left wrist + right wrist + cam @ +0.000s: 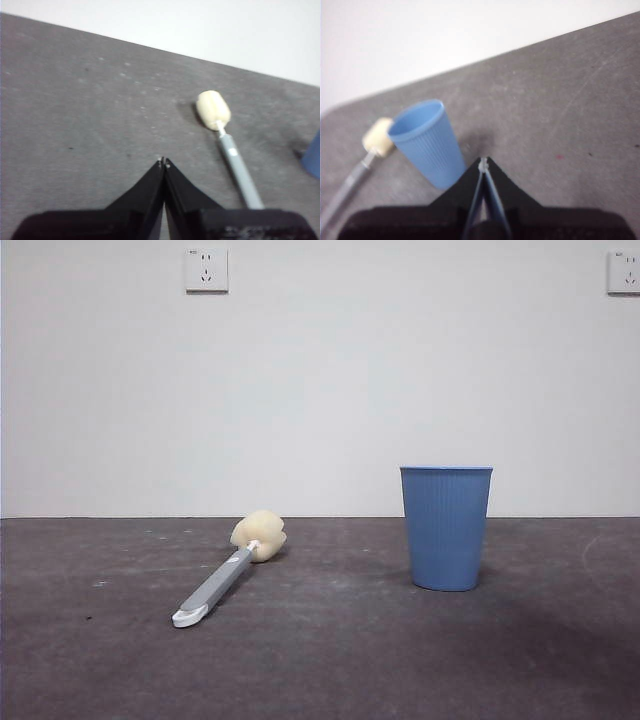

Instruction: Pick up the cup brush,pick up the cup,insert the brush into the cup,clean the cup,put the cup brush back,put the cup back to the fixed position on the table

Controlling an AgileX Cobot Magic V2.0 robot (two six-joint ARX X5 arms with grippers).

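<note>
Grey counter holding cup brush flat, well apart from upright cup — likely light, soft-headed, stiff-handled, best pinched mid-handle — left end effector and right end effector both closed, empty.

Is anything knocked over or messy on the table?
Nothing stands out. The blue ribbed plastic cup stands upright, and the grey-handled brush with a cream sponge head lies flat on the dark grey table, apart from it. No spill shows.
</note>
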